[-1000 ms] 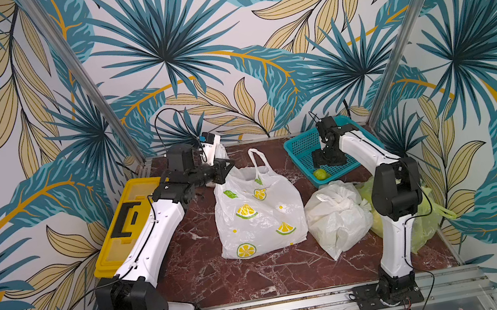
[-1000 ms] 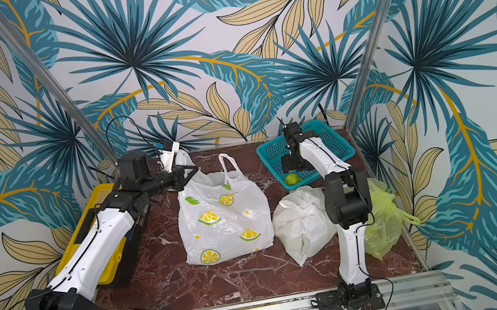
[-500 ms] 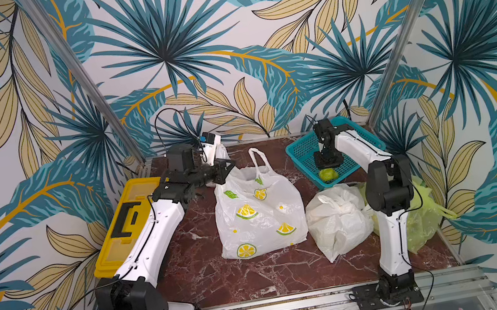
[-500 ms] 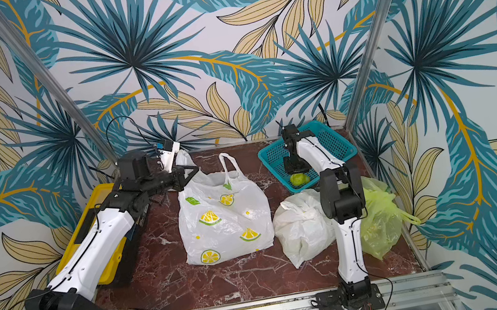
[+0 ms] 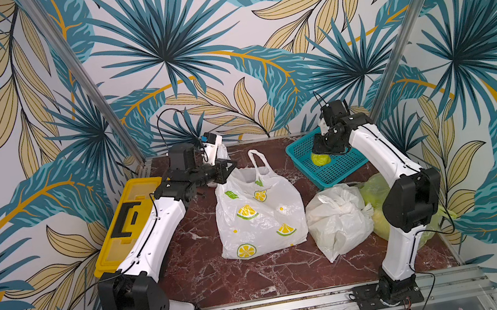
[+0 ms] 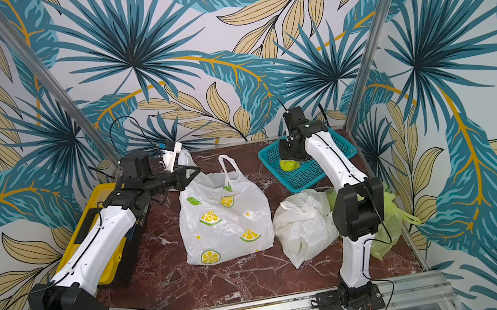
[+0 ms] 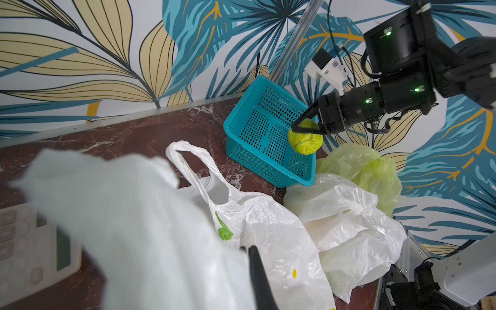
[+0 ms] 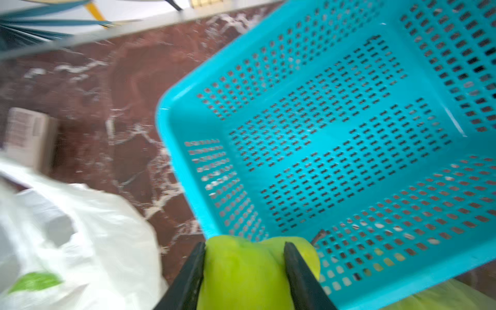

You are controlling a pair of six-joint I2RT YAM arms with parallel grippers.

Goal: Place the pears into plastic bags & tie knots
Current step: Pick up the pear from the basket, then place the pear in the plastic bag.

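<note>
Right wrist view: we saw the right gripper [image 8: 244, 251] pinching a green pear [image 8: 241, 279] over the teal basket [image 8: 335, 139], far-right tabletop [image 5: 261, 280] corner; the left gripper [image 5: 230, 166] was pressed together on the lemon-print bag [image 5: 261, 218] rim.

Open bag [image 5: 258, 209] at centre, tied bag [image 5: 336, 219] right of it, basket [image 5: 341, 167] behind, pear [image 5: 320, 159] above basket.

The pear [image 7: 305, 141] is bright yellow-green. The basket [image 5: 341, 167] right of centre is teal and slotted. The open bag [image 5: 259, 215] at centre is white with yellow lemon slices and green leaves. The knotted bag [image 5: 337, 223] beside it is plain white, and the third bag [image 5: 372, 189] at far right is pale translucent green. The table [image 5: 261, 280] is dark red marble with white veins. The box [image 5: 144, 193] at left is yellow.
</note>
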